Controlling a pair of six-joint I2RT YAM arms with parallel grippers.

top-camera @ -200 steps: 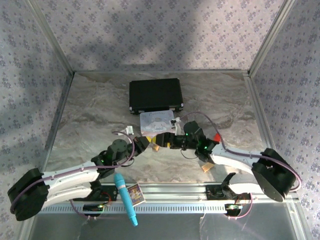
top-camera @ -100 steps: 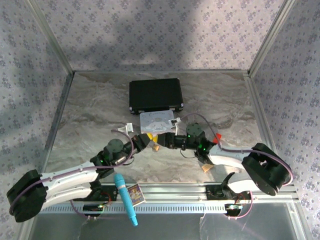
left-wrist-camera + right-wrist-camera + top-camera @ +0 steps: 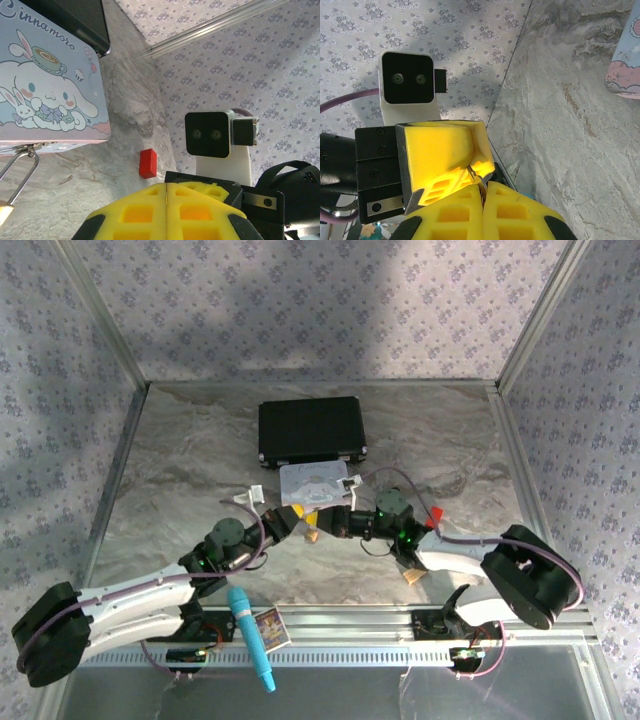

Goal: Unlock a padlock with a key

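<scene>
The padlock [image 3: 4, 210] is cut off at the lower left edge of the left wrist view. Just a corner of its brass body and its thin silver shackle loop show. It hangs from the clasp on the near edge of the Cinnamoroll tin [image 3: 50, 95]. Whether the shackle is latched cannot be told. From overhead the lock is a small brass block just below where the two arms meet.

The left fingers [image 3: 172, 195] are pressed together, yellow pads seam to seam, with the key between their tips. The right fingers [image 3: 490, 202] are also pressed together. A thin silvery sliver, the key [image 3: 474, 176], juts from their tips, in between the left arm's yellow fingers. Its teeth are too small to make out.

A small red piece [image 3: 148, 163] lies on the surface beyond the left fingers. The surface [image 3: 190, 460] is grey and marbled. A black case [image 3: 311, 429] sits beyond the tin, and a blue microphone [image 3: 252, 638] lies at the near rail. Lilac floral wallpaper [image 3: 320, 310] lines three sides, framed by aluminium posts.
</scene>
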